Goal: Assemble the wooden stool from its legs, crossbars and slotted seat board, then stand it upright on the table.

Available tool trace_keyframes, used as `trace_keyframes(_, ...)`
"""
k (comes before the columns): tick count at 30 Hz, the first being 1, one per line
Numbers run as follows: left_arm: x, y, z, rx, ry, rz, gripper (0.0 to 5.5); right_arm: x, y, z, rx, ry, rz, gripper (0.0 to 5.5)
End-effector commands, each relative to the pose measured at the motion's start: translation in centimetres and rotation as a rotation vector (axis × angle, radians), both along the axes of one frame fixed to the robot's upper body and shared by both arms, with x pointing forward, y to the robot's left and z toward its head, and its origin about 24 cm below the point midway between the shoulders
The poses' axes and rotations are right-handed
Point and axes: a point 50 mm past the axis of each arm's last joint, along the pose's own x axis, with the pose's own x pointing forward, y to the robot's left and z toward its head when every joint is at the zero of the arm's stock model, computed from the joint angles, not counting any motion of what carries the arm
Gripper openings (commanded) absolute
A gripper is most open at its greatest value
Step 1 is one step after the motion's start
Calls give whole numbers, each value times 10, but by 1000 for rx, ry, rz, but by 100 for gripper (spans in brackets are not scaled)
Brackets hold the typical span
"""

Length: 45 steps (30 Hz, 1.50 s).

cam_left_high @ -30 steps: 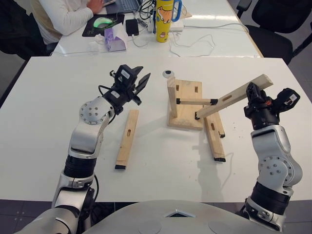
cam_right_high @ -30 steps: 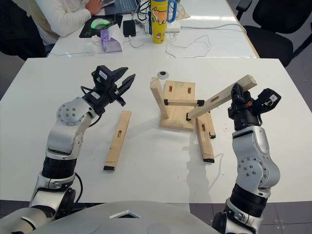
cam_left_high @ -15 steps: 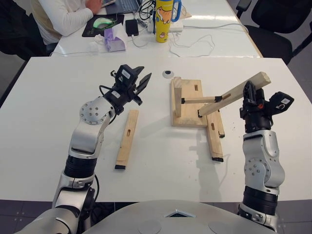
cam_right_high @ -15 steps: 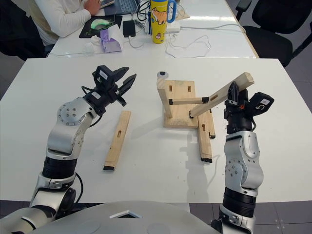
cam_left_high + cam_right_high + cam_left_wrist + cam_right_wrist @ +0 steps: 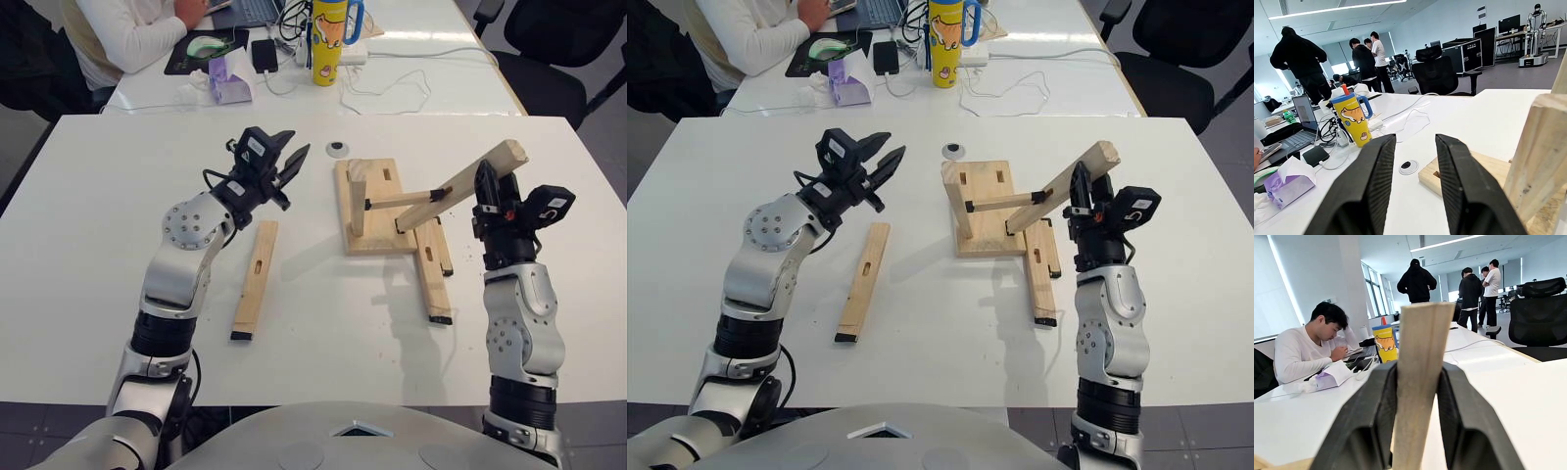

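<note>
Holding one wooden leg point(image 5: 460, 184), the right end effector point(image 5: 482, 191) is clamped on it near its upper end, both fingers point(image 5: 1371, 421) pressed against its sides. That leg is raised and tilted, with its lower end over the right edge of the seat board point(image 5: 382, 240). A crossbar point(image 5: 397, 203) runs from its lower part to a second leg point(image 5: 357, 201), which stands upright on the board. The seat board lies flat on the white surface point(image 5: 118, 196), slots facing up.

Two more wooden pieces point(image 5: 432, 279) lie flat on the surface, just beside the board's right edge and under the held leg. A slotted leg point(image 5: 257, 279) lies flat and apart, left of the board.

Left end effector point(image 5: 292, 174) hovers above the surface between that loose leg and the board, fingers point(image 5: 1374, 186) partly open and holding nothing.

A small round disc point(image 5: 337, 149) sits just beyond the board's far edge.
</note>
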Motion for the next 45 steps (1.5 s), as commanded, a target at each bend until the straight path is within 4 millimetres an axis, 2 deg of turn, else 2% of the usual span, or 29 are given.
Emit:
trace_keyframes(1,1,-1,4,-12,-5,3,148,-11,-5,-38,-60,192,6,104)
trace_keyframes(6,1,-2,6,-13,-12,4,148,-6,-2,-38,-75,202,21,104)
trace_keyframes(13,1,-8,15,-39,-33,-10,148,3,3,-33,-262,210,41,105)
trace_keyframes(19,3,-19,28,-113,-52,-17,148,6,8,-36,-326,245,74,105)
trace_keyframes(28,26,-41,12,-132,34,57,148,4,8,-47,-284,317,82,106)
trace_keyframes(35,26,-53,8,-82,16,7,148,3,12,-48,-254,317,81,106)
trace_keyframes(41,25,-74,12,-48,-27,-51,148,1,20,-49,-255,317,103,106)
trace_keyframes(45,28,-92,24,-36,-77,-100,148,-1,29,-49,-308,317,156,106)
